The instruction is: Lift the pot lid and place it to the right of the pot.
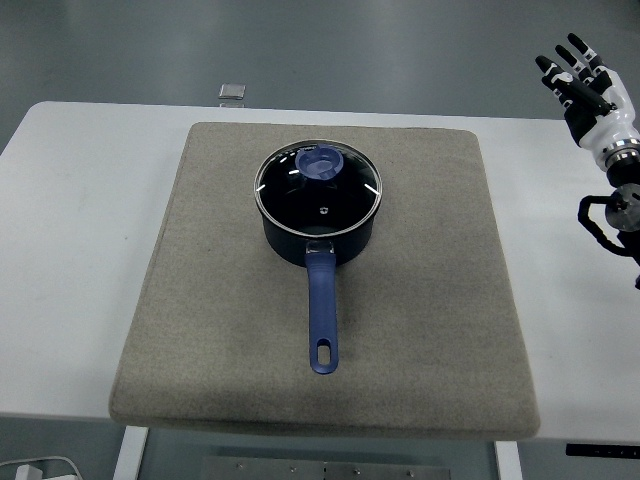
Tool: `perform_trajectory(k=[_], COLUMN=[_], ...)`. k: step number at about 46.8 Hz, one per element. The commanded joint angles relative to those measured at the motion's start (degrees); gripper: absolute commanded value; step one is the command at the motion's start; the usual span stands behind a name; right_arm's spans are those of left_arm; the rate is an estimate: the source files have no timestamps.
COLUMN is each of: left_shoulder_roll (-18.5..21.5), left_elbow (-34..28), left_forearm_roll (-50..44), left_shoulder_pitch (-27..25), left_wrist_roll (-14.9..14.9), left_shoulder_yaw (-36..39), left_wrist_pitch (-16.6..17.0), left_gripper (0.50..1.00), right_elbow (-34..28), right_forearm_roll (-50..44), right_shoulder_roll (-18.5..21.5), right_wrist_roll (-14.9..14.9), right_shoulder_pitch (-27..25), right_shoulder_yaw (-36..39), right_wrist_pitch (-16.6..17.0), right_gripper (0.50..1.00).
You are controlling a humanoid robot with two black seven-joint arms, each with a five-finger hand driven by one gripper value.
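1 pot (318,228), 1 lid (318,186) on; 1 robot hand (590,88) empty.

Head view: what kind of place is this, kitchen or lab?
Likely a lab test bench, not a kitchen. The lidded pot sits on a grey mat on a plain white table, bare grey floor beyond, and a robot hand raised at right.
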Motion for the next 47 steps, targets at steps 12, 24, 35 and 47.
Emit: perform_trajectory(k=[12,24,35,47], left_shoulder_roll=[0.0,0.0,0.0,0.0], left_elbow=[0.0,0.0,0.0,0.0], left_forearm_roll=[0.0,0.0,0.0,0.0], left_shoulder_pitch=[0.0,0.0,0.0,0.0], left_wrist_roll=[0.0,0.0,0.0,0.0], left_shoulder_yaw=[0.0,0.0,0.0,0.0], left_wrist_pitch=[0.0,0.0,0.0,0.0], left_gripper=[1.000,1.000,1.000,1.000], right_elbow=[0.0,0.4,0.8,2.2], right_forearm_roll=[-5.2,-9.1,-15.2,-22.9], right_shoulder_roll=[-0.9,-1.9,-1.7,-1.8], right_wrist_roll=[1.5,1.5,1.6,4.1], right_shoulder_pitch=[0.5,3.7,5.9,10.0], right_shoulder_yaw=[0.0,-0.2,-0.3,-0.3], right_wrist_pitch=[-0.4,0.2,0.5,2.6], right_gripper=[0.909,0.909,0.909,0.909])
